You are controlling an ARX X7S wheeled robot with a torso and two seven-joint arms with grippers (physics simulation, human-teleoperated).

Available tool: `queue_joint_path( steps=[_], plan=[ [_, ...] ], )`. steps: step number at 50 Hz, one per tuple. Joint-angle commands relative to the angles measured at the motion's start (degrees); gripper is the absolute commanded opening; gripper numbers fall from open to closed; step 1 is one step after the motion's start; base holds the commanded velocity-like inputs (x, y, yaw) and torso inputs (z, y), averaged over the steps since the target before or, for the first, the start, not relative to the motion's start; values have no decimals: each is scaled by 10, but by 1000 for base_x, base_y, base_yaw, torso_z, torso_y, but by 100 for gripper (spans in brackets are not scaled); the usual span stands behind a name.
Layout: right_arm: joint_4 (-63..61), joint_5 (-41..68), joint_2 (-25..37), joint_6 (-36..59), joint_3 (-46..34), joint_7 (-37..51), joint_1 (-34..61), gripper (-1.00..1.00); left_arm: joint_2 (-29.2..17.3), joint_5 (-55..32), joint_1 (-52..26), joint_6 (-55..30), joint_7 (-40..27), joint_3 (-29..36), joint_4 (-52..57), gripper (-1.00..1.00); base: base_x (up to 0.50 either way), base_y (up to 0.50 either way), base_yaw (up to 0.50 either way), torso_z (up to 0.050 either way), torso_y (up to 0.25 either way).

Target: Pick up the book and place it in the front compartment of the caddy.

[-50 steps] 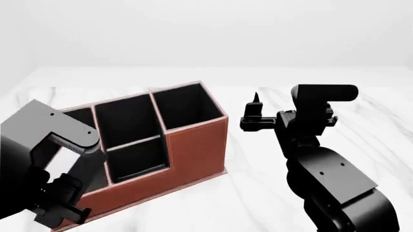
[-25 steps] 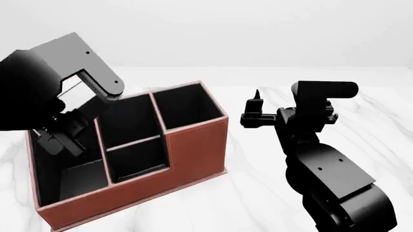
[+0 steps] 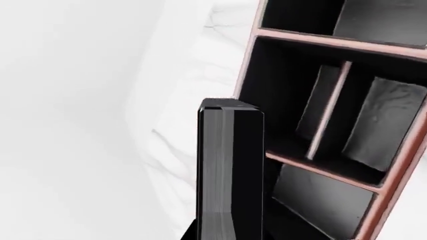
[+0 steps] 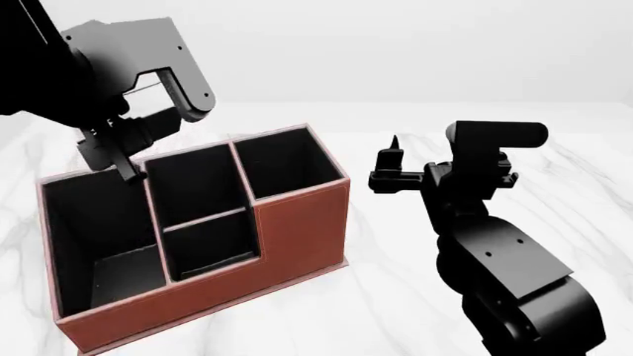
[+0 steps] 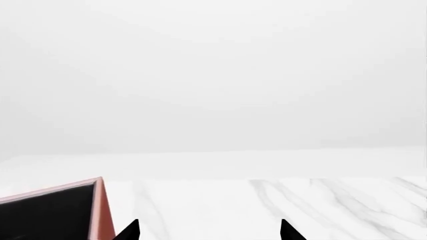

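Left gripper (image 4: pixel 117 157) hangs above the caddy's (image 4: pixel 296 230) rear rim; fingers state cannot be told; right gripper (image 5: pixel 209 231) beside the caddy, fingers apart, empty; book apparently visible upright in the left wrist view.

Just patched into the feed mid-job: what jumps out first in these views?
The reddish-brown caddy with black pockets dominates the white marbled table, left of centre in the head view. The left gripper hangs over the caddy's rear left edge, and its wrist view shows a tall black slab with grey page edges, apparently the book, upright in front of the camera. The right gripper hovers beside the caddy, holding nothing.
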Motion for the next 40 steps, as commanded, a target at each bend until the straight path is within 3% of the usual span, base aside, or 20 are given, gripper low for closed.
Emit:
queue_joint_path(
  steps=[1, 24, 40],
  plan=[
    [11, 0, -1, -4, -2, 3, 4, 100, 50, 175, 2, 80, 116, 50, -64, -100, 0, 0, 0, 0, 0],
    [28, -8, -3, -21, -2, 18, 7, 100, 96, 264, 56, 219, 178, 64, -186, -100, 0, 0, 0, 1, 2],
    [30, -6, 0, -22, -8, 18, 7, 100, 108, 288, 61, 232, 197, 69, -225, -100, 0, 0, 0, 0, 1]
  ],
)
